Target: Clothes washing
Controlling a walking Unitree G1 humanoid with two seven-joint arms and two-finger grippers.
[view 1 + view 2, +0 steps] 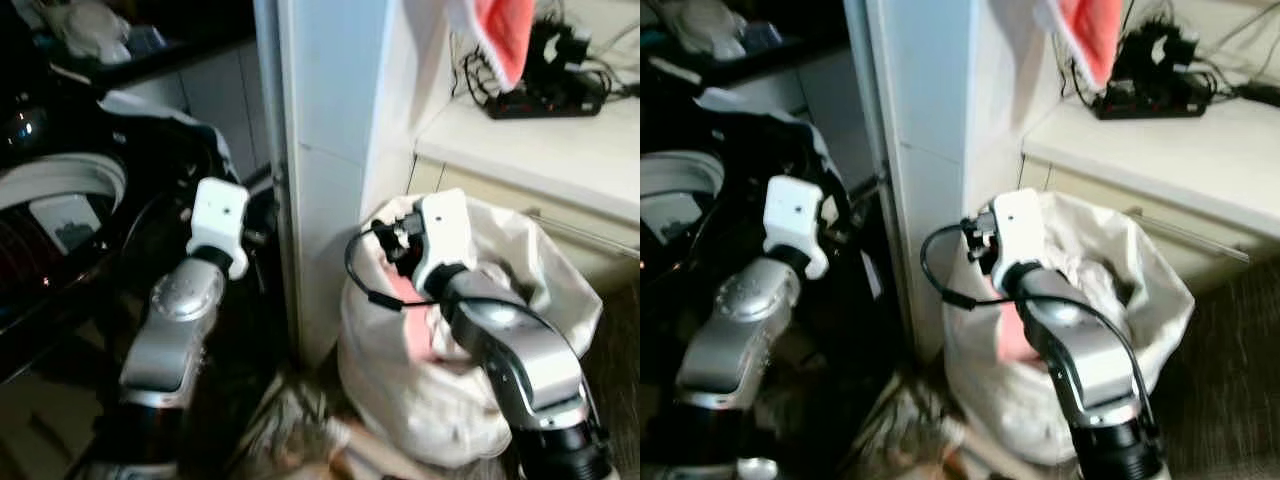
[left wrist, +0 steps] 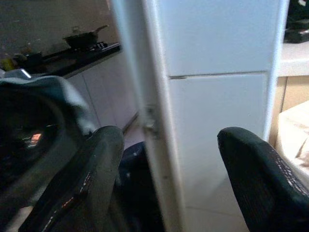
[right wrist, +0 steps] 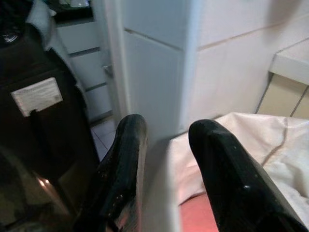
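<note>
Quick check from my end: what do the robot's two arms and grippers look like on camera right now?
Both arms are silver metal with rounded shells, each ending in a white boxy wrist block. The left arm has dark joints; the right arm carries a black cable looping off its wrist. The left gripper and the right gripper each have two long, rounded black fingers, scuffed and slightly glossy.

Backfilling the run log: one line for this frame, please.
stage: at laundry bag | right tool: open, at bag rim | left tool: open, empty, beside washer | pink garment: in bag
</note>
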